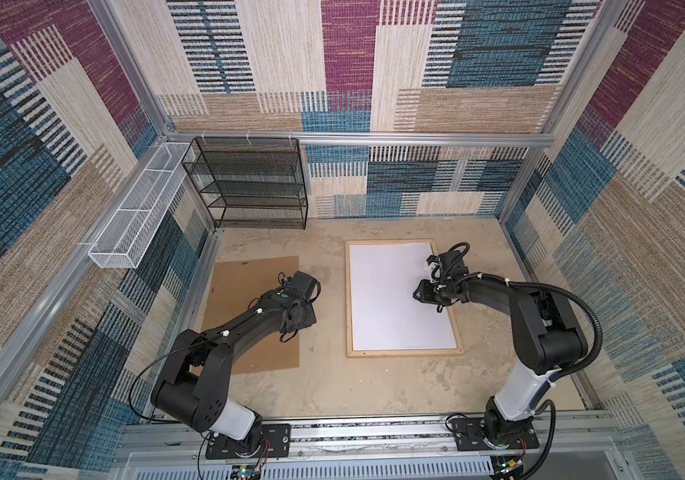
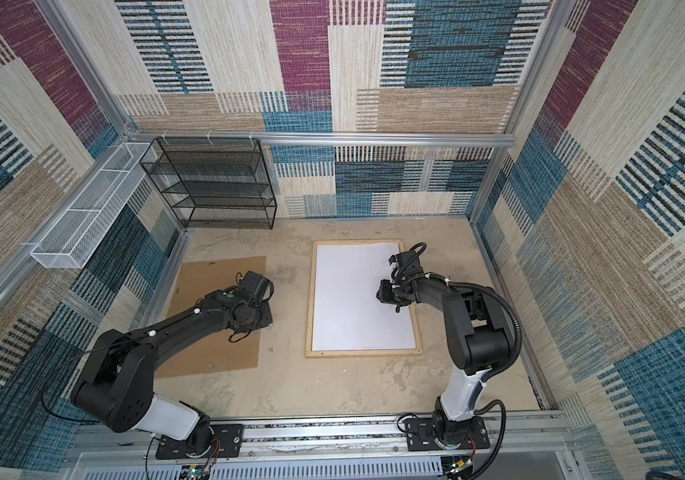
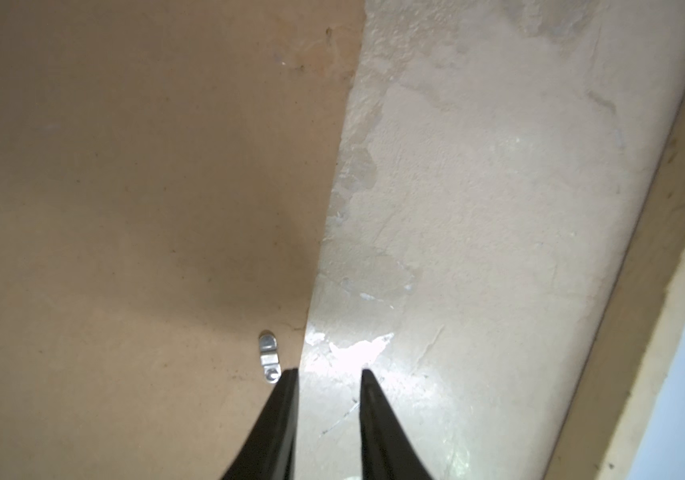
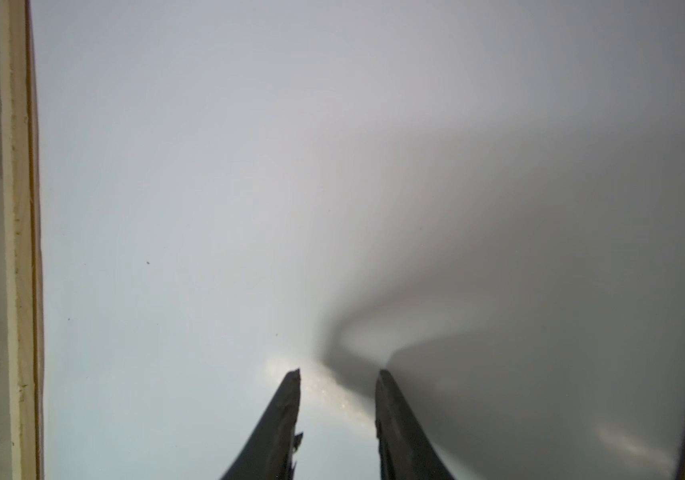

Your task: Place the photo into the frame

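While both top views take in the whole cell, only the wrist cameras show how the jaws stand. The frame (image 1: 405, 353) lies flat on the mottled beige table (image 1: 332, 386), right of centre. The photo (image 1: 390, 299) lies inside its pale wooden bars, plain white back up.

Seen from the right wrist, the right gripper (image 4: 339, 371) hangs over that white sheet, its two dark fingers a narrow gap apart with nothing between them. A curved shadow falls on the paper by the tips; whether they touch it cannot be told. Frame bars run along both side edges of that view.

In both top views the brown backing sheet (image 2: 207, 282) lies left of the frame, apart from it, with the left arm reaching over it. The left wrist view gives the detail hidden there under the arm. The left gripper (image 3: 329, 371) is likewise narrowly parted and empty, with one finger over the sheet's edge and the other over bare table. A small metal hanger clip (image 3: 269, 358) sits on the board just beside that tip.

Only the top views show the black mesh shelf (image 1: 249, 183) and the white wire basket (image 1: 137, 212) against the walls.
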{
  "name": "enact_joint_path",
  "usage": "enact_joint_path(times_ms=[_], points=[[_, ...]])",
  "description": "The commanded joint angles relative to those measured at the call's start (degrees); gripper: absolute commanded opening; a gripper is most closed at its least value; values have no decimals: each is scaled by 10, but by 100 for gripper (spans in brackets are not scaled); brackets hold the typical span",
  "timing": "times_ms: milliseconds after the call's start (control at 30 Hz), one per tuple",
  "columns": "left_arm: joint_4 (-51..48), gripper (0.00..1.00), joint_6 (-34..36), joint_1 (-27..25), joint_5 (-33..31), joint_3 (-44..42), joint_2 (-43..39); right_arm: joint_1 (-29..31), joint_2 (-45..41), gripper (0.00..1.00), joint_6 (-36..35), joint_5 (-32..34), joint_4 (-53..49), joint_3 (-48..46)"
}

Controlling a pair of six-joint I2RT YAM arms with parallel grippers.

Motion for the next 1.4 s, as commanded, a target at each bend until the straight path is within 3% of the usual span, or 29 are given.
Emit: enact_joint_path(times_ms=[0, 367, 567, 1000, 1367], points=[[-34, 30, 0, 9, -35, -1, -10, -1, -22, 35, -3, 1, 2, 3], [-72, 32, -17, 48, -73, -19, -18, 0, -96, 54, 28, 95, 4, 44], [-67, 32, -18, 53, -72, -34, -19, -1, -73, 55, 40, 140, 1, 81], [-52, 31, -15, 54, -38, -31, 26, 7, -56, 54, 28, 6, 16, 96], [-21, 28, -24, 45, 25, -29, 57, 73, -22, 54, 23, -47, 30, 119]])
